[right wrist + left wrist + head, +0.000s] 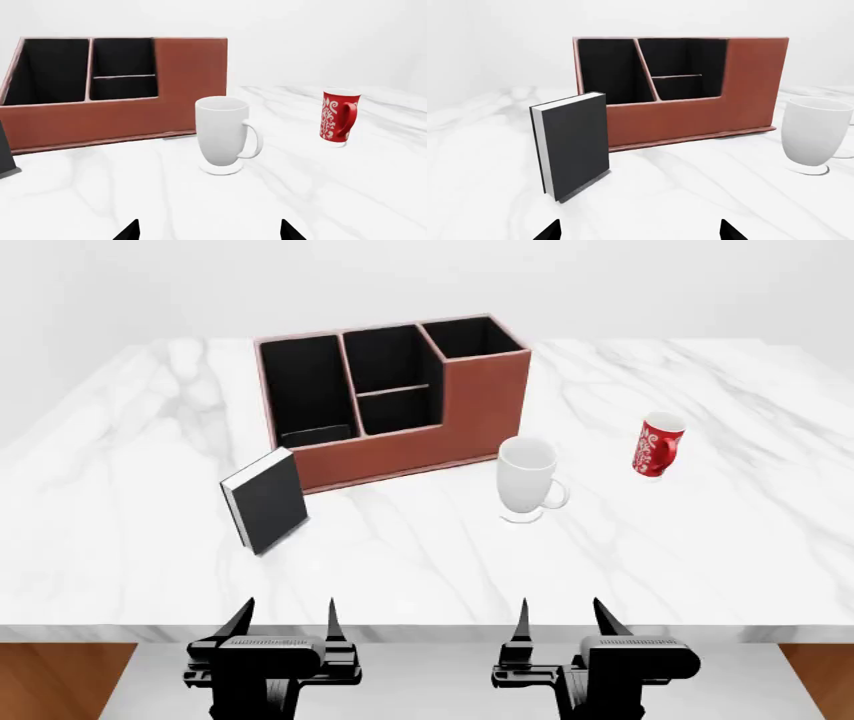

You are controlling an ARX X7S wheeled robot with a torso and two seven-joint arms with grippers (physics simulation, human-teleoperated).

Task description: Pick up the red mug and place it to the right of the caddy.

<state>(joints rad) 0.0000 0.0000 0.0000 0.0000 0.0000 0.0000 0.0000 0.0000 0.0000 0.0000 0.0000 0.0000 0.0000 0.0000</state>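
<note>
The red mug (657,446) with a white swirly pattern stands upright on the marble table at the right, apart from everything; it also shows in the right wrist view (339,117). The reddish-brown caddy (400,430) stands at the table's middle back, its taller section at its right end; it also shows in the left wrist view (694,115) and the right wrist view (120,120). My left gripper (284,620) and right gripper (561,618) are both open and empty, at the table's near edge, far from the mug.
A plain white footed mug (529,480) stands just right of the caddy's front corner, between the caddy and the red mug. A small black book (267,500) stands upright at the caddy's front left. The marble table (427,570) ends in a near edge at my grippers.
</note>
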